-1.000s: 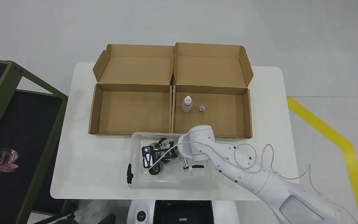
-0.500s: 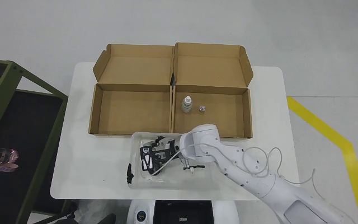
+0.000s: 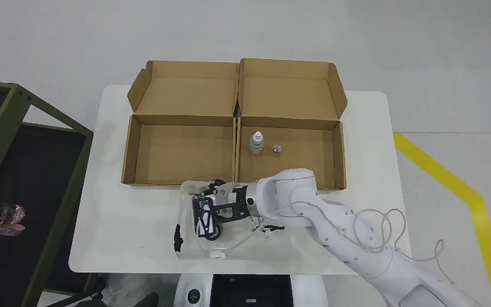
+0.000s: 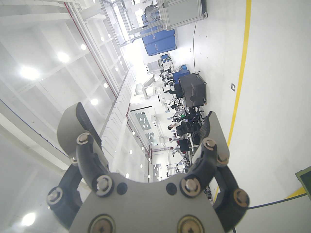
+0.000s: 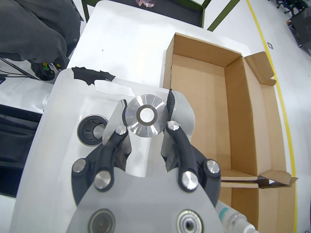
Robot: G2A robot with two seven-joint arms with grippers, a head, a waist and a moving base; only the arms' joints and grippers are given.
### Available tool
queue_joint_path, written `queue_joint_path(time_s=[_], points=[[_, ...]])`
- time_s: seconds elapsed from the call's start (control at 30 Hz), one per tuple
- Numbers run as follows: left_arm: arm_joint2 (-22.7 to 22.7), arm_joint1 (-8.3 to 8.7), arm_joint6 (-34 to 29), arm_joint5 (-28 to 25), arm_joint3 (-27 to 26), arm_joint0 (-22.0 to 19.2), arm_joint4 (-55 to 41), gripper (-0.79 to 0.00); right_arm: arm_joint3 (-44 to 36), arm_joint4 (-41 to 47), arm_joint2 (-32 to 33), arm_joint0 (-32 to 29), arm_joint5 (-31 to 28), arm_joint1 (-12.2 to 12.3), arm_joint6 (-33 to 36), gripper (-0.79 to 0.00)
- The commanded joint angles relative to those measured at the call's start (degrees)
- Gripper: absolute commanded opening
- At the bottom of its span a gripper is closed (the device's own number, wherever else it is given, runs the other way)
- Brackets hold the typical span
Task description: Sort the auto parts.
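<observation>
Your right claw [image 5: 147,103] at clear tray [image 5: 56,146] on near edge of bench [image 3: 123,215], pinched tight on silver disc [image 5: 157,109] with centre hole, one finger each side. Black sleeve part [image 5: 91,129] lying just beside it in same tray. Your left claw [image 4: 144,111] spread wide, nothing in it, pointing off at room. Small bottle [image 3: 256,142] standing in right cardboard box [image 3: 307,165].

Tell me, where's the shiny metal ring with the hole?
In the right wrist view, the shiny ring is pinched in the right hand, over the clear tray, with a black bearing lying in the tray beside it.
</observation>
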Motion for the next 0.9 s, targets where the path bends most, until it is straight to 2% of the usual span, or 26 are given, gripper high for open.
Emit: queue_joint_path(time_s=[0.0,0.47,0.87], points=[[0.0,0.0,0.0,0.0,0.0,0.0,0.0,0.0,-0.45,-0.4,0.81,-0.14,0.83,0.08,-0.66,-0.785],[0.0,0.0,0.0,0.0,0.0,0.0,0.0,0.0,-1.36,-1.0,5.88,-0.38,5.7,0.33,-4.21,-0.785],[0.0,0.0,0.0,0.0,0.0,0.0,0.0,0.0,3.46,-0.59,7.14,1.88,8.07,-0.28,-5.75,-0.785]])
